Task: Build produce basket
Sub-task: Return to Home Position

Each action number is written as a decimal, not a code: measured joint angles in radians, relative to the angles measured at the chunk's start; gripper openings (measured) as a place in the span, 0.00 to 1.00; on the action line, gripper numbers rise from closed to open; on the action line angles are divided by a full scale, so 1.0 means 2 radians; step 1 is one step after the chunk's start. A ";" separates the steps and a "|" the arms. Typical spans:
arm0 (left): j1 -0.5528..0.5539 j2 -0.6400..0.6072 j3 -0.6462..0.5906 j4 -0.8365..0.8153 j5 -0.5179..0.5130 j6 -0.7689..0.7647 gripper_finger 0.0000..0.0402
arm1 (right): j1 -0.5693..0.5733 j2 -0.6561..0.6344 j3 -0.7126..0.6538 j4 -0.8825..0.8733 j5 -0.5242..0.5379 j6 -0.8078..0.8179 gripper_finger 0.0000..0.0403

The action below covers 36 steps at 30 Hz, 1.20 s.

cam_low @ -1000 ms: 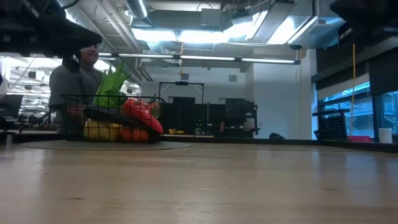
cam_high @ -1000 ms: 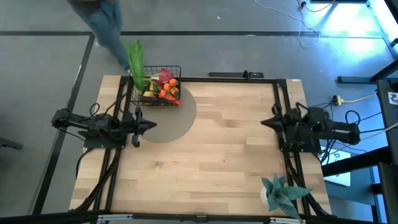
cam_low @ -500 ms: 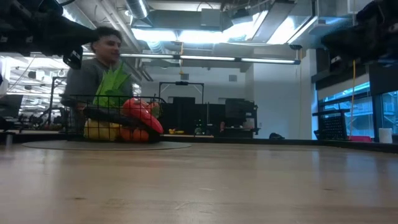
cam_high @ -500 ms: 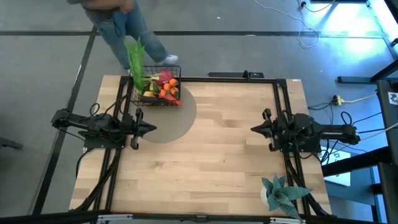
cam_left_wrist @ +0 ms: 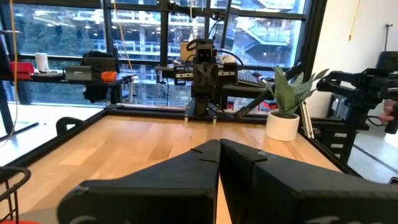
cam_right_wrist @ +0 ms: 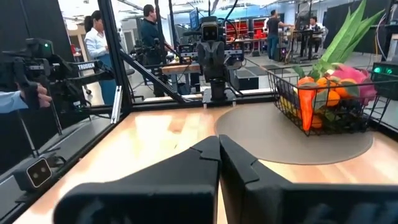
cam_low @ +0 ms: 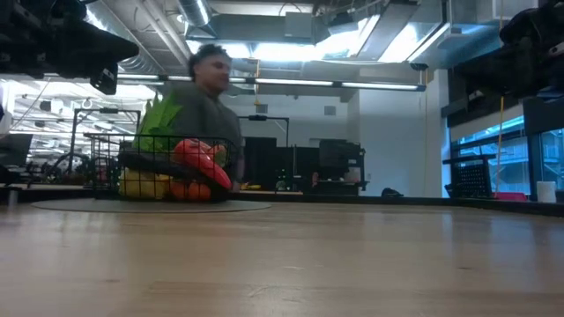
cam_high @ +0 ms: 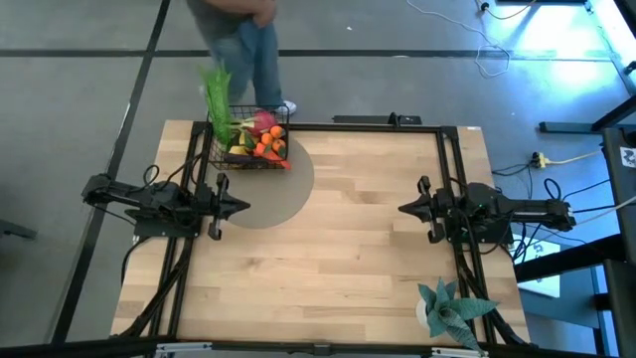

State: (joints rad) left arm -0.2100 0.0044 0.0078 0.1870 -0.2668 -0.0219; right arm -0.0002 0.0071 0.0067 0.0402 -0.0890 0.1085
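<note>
The black wire basket (cam_high: 250, 139) stands on a grey round mat at the table's far left, filled with produce: a green leek (cam_high: 218, 99) sticking out over its far side, a pink dragon fruit (cam_high: 264, 123), orange tangerines and a carrot (cam_high: 270, 149). It also shows in the low view (cam_low: 167, 167) and right wrist view (cam_right_wrist: 323, 99). My left gripper (cam_high: 243, 207) hovers near the table's left edge, shut, just near of the basket. My right gripper (cam_high: 401, 209) hovers at the right side, shut.
A blue-green spiky plant in a white pot (cam_high: 447, 310) stands at the near right corner. A person (cam_high: 248, 40) walks past the table's far edge behind the basket. Bare wood lies between the two arms.
My right gripper has moved toward the table's left, out over the wood. The person behind the far edge has walked from left to right past the basket. The basket and my left arm have kept still.
</note>
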 joint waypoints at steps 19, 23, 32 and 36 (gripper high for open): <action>0.000 0.000 0.000 -0.051 -0.004 0.004 0.00 | 0.000 0.000 0.000 -0.007 0.018 -0.057 0.00; 0.000 0.000 0.000 -0.050 -0.005 0.004 0.00 | 0.000 0.000 0.000 -0.007 0.018 -0.057 0.00; 0.000 0.000 0.000 -0.050 -0.005 0.004 0.00 | 0.000 0.000 0.000 -0.007 0.018 -0.057 0.00; 0.000 0.000 0.000 -0.050 -0.005 0.004 0.00 | 0.000 0.000 0.000 -0.007 0.018 -0.057 0.00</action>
State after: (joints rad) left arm -0.2100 0.0044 0.0078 0.0868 -0.2760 -0.0147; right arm -0.0002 0.0074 0.0071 0.0257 -0.0537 -0.0056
